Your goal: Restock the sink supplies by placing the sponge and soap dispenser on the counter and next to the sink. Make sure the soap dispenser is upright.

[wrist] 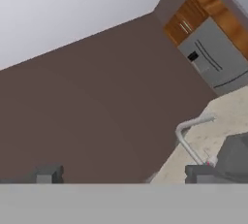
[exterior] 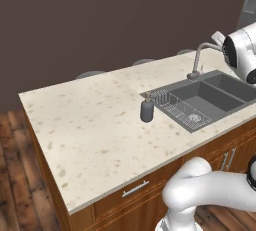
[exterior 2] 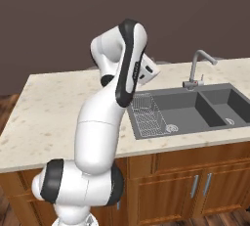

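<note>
The gripper [wrist: 121, 174] stood with its jaws spread wide and nothing between them; in the hand view its two dark fingertips [wrist: 48, 174] rose far apart at the bottom, looking out tilted over the faucet [wrist: 191, 136] towards the brown wall [wrist: 87, 111] and a steel refrigerator [wrist: 218, 58] under wooden cabinets far off. The left base view showed what the right base view did not: the soap dispenser [exterior: 147, 109], a dark grey-blue bottle, standing upright on the counter [exterior: 90, 130] with its long axis vertical and its brownish pump nozzle on top, just beside the near-left corner of the sink [exterior: 210, 100] and next to the wire rack [exterior: 180, 109] in the left basin. In the right base view the arm's white body [exterior 2: 105, 117] rose in front of that spot and hid it, while this view gave the fuller look at both basins, the rack and the curved faucet at the sink's far edge. The dispenser stood apart from the hand, low on the worktop, while the hand hung higher and further along the sink, at the right edge of the left base view near the faucet. The worktop's left half, towards its far-left corner, lay bare and speckled. I could not make out the sponge.
</note>
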Robot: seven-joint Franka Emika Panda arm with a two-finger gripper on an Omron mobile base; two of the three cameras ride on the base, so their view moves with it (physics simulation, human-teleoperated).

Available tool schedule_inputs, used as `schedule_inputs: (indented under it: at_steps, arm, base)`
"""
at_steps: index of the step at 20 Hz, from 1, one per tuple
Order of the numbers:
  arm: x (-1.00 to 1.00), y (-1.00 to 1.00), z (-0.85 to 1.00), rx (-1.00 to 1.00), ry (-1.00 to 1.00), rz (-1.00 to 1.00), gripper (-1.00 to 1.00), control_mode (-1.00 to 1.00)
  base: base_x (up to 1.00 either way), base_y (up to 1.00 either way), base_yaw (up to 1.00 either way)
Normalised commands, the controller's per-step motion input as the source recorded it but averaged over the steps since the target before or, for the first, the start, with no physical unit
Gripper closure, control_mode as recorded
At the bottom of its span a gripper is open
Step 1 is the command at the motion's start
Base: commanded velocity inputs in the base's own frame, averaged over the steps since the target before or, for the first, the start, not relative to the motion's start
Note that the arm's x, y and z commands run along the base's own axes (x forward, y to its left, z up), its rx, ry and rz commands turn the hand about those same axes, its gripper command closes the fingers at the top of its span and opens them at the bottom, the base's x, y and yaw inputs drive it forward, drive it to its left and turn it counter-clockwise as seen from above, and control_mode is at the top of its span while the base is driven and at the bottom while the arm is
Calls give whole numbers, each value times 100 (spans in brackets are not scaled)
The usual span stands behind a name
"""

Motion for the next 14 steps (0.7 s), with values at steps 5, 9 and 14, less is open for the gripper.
schedule_inputs:
  at_steps: [5,9,14]
  arm:
    - [-10,-12,45,-33,-4,0,-100,-100]
    - [-8,-33,72,-21,0,0,-100,-100]
    - [0,-21,30,-48,-8,0,-100,-100]
  base:
    - [0,0,0]
    - [0,0,0]
    - [0,0,0]
